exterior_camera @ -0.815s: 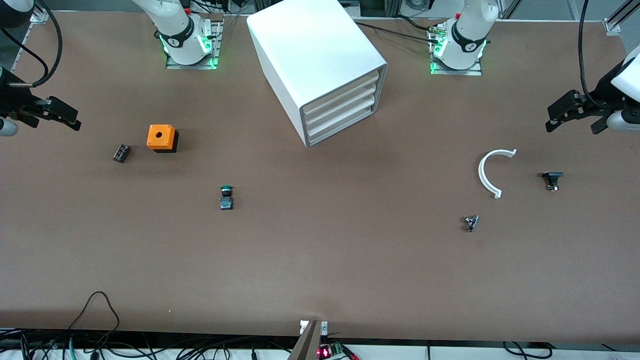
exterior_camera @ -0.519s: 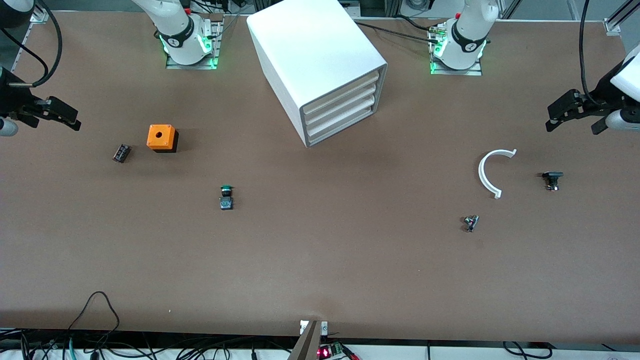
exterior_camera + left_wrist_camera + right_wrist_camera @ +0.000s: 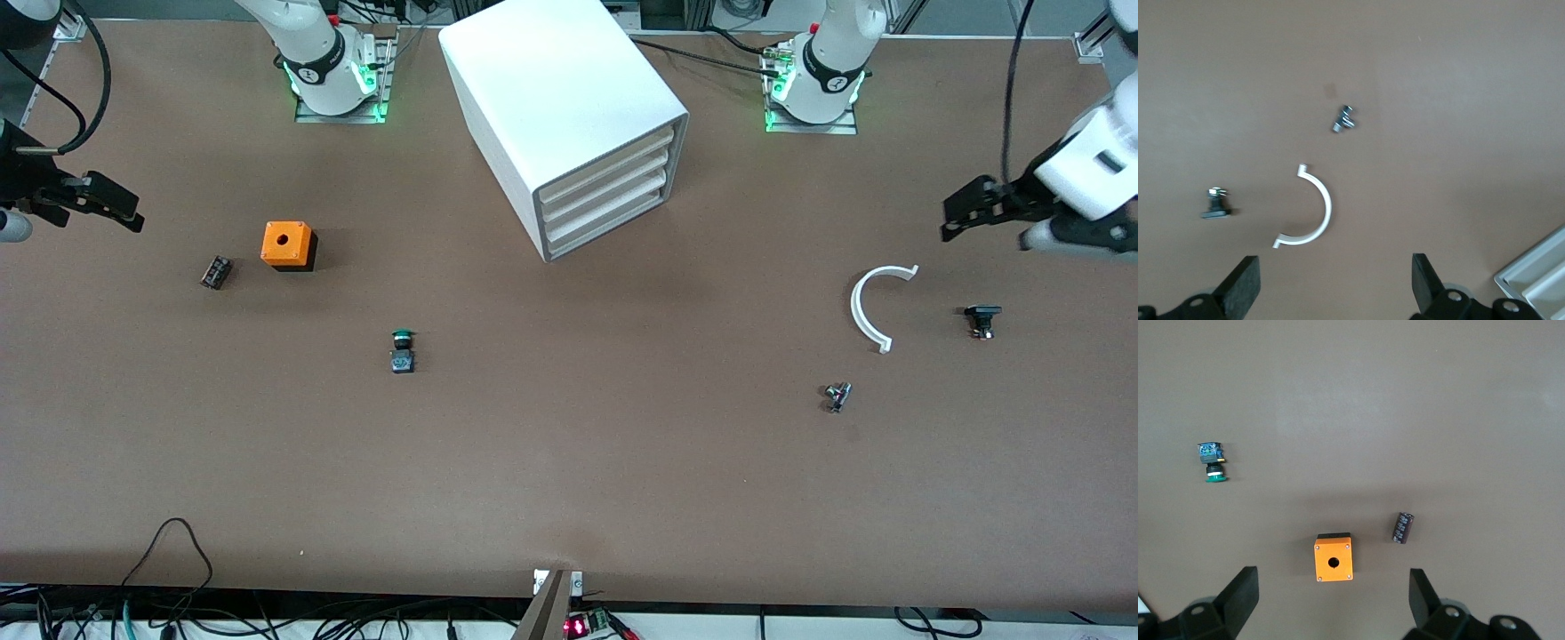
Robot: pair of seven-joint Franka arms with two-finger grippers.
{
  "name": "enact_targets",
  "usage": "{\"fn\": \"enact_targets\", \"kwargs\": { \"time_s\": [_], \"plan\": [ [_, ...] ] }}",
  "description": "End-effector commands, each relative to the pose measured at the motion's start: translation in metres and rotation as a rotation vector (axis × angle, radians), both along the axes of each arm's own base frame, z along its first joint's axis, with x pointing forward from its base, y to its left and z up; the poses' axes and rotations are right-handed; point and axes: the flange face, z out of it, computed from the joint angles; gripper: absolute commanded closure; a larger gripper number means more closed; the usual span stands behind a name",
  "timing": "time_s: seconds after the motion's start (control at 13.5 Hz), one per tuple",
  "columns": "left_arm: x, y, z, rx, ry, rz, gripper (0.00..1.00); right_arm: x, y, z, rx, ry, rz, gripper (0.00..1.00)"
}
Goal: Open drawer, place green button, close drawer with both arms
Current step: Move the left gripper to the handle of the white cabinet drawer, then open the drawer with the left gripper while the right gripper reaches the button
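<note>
Though tiny, green-capped button (image 3: pixel 402 349)

1. The table (image 3: pixel 569 462) has a matt brown top that looks like smooth fibreboard.
2. The cabinet (image 3: pixel 551 98) looks like smooth white plastic with a faint satin sheen; its lowest drawer (image 3: pixel 609 228) matches it.
3. The button (image 3: pixel 402 348) has a glossy green plastic cap on a dull black-and-bluish body.
4. The orange cube (image 3: pixel 286 244) is matt plastic.
5. The white half-ring (image 3: pixel 867 307) is smooth plastic.
6. The small bolt (image 3: pixel 1344 119) is shiny bare metal.
7. The small cylinder (image 3: pixel 1403 527) has a dark, slightly glossy sleeve.
</note>
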Motion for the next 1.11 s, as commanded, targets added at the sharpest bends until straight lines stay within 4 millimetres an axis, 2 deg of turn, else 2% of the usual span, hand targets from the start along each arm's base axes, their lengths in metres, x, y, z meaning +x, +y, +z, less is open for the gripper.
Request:
{"fn": "enact_targets", "kwargs": {
  "time_s": [0.0, 0.22, 0.3, 0.37, 0.44, 0.59, 0.67, 0.81, 0.96, 1.04],
  "plan": [
    [-0.001, -0.034, -0.082, -0.106, 0.165, -0.084, 0.0, 0.002, 0.005, 0.003, 0.016, 0.003, 0.014, 0.0],
    [-0.013, -0.078, -0.173, -0.365, 0.337, -0.018, 0.0, 0.005, 0.005, -0.001, 0.017, 0.003, 0.013, 0.0],
    [-0.016, -0.096, -0.205, -0.408, 0.377, -0.004, 0.0, 0.006, 0.005, -0.003, 0.017, 0.003, 0.013, 0.0],
    [-0.018, -0.117, -0.226, -0.434, 0.386, -0.001, 0.0, 0.009, 0.005, -0.007, 0.018, 0.004, 0.011, 0.0],
    [-0.021, -0.131, -0.251, -0.458, 0.418, 0.005, 0.0, 0.014, 0.006, -0.013, 0.014, 0.012, 0.016, 0.0],
    [-0.031, -0.175, -0.305, -0.503, 0.47, 0.029, 0.0, 0.026, 0.014, -0.029, 0.014, 0.037, 0.028, 0.0],
    [-0.035, -0.188, -0.324, -0.506, 0.474, 0.039, 0.0, 0.03, 0.016, -0.034, 0.013, 0.045, 0.032, 0.0],
    [-0.055, -0.222, -0.355, -0.479, 0.489, 0.013, 0.0, 0.035, 0.018, -0.051, 0.013, 0.075, 0.037, 0.0],
    [-0.082, -0.243, -0.376, -0.521, 0.557, 0.031, 0.0, 0.043, 0.035, -0.069, 0.009, 0.102, 0.066, 0.0],
    [-0.091, -0.246, -0.382, -0.56, 0.579, 0.05, 0.0, 0.046, 0.044, -0.079, 0.008, 0.114, 0.081, 0.0]
  ]
}}
